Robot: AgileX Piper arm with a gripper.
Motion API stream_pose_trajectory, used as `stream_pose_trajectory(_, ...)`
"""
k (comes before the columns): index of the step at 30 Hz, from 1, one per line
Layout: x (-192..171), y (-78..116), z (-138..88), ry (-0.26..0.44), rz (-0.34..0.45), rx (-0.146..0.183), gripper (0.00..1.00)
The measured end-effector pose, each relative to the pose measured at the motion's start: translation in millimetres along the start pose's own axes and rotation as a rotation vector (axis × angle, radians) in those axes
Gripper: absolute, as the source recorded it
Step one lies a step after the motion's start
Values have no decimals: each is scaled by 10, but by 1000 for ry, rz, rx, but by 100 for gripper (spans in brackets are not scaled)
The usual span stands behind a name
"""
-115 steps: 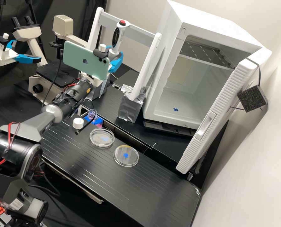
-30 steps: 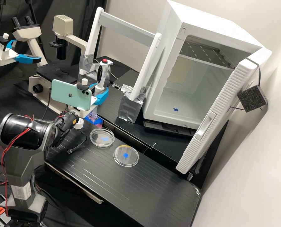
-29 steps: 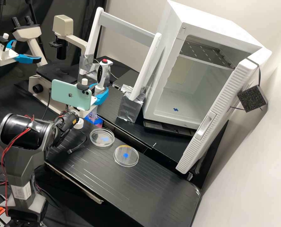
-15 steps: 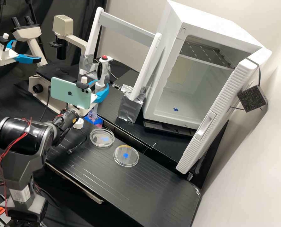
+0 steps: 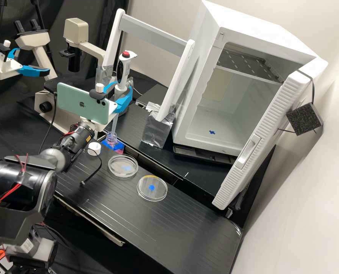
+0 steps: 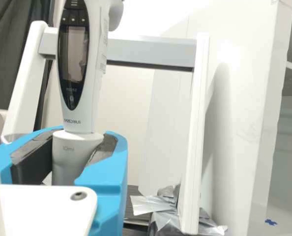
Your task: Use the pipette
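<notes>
While the fingers (image 5: 121, 97) are closed around the pipette (image 5: 123, 70), tip (image 5: 115, 123) at the bottle's (image 5: 111, 140) mouth, very end indistinct

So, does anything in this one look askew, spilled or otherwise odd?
One oddity: a black cable with a free end hangs from near the arm's wrist over the bench, where it might snag. I see no spill around the petri dishes, and the pipette in the pincer looks undamaged.

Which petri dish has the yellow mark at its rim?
The dish farther from the white cap. Yellow mark on its rim, deep-blue spot inside its outline. The other dish, nearer the cap, shows paler blue and no yellow.
</notes>
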Motion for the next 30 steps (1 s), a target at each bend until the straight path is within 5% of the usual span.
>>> stream_pose_trajectory(6, -47, 144, -38, 36, 1, 7, 0)
stream_pose_trajectory(15, -175, 360, -10, 87, 33, 85, 0)
stream_pose_trajectory(23, -435, 619, 239, 116, 39, 160, 0)
stream_pose_trajectory(27, -681, 791, 441, 91, 118, 216, 0)
stream_pose_trajectory(30, -830, 874, 520, 59, 205, 230, 0)
